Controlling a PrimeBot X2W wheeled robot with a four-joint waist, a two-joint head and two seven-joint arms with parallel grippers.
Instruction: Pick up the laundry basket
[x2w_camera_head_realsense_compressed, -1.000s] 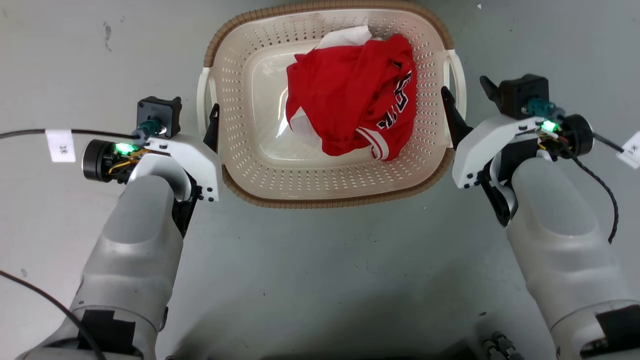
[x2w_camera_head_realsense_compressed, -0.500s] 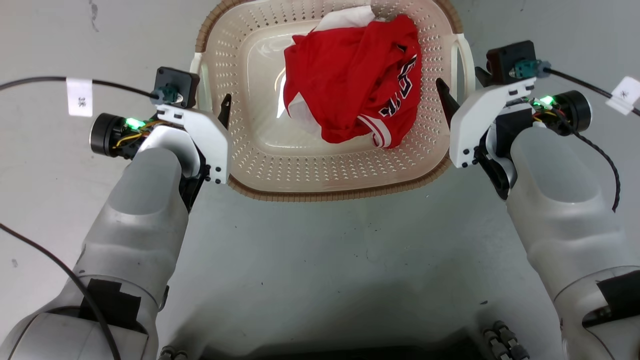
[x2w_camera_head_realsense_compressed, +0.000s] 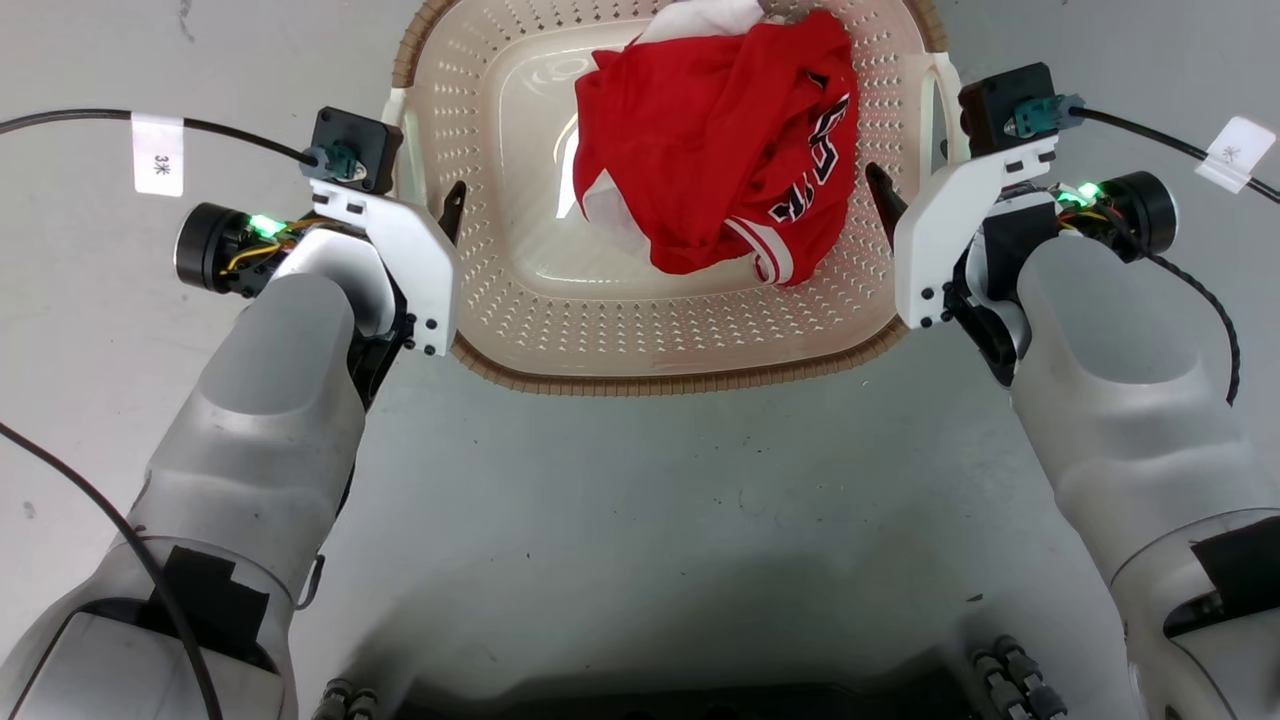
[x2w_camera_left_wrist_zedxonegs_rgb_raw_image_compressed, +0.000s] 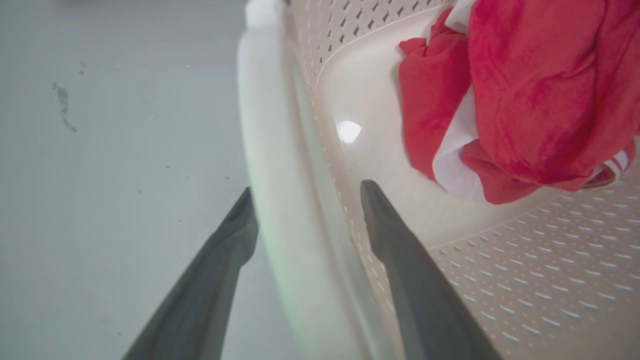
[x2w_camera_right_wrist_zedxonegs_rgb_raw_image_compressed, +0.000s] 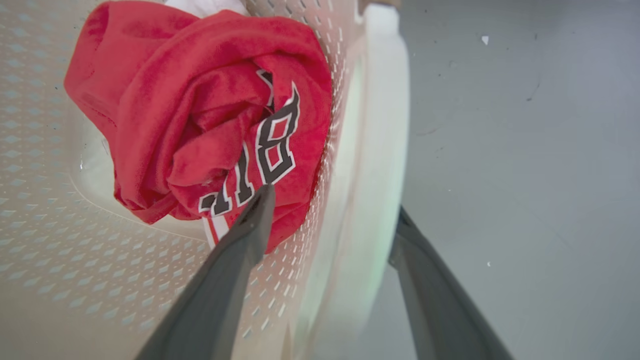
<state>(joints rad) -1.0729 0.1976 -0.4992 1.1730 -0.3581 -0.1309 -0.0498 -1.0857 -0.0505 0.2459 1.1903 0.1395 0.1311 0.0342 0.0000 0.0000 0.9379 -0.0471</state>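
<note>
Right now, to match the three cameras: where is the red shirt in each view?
Head view: shirt top centre, in the basket.
Left wrist view: shirt upper right.
Right wrist view: shirt upper left.
Shared landmark: the basket's perforated wall.

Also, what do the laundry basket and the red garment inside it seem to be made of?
The laundry basket looks like glossy cream plastic: regular holes, glare on its bottom. Its brown rim looks woven, probably moulded plastic too. The red garment seems soft matte fabric: crumpled folds.
</note>
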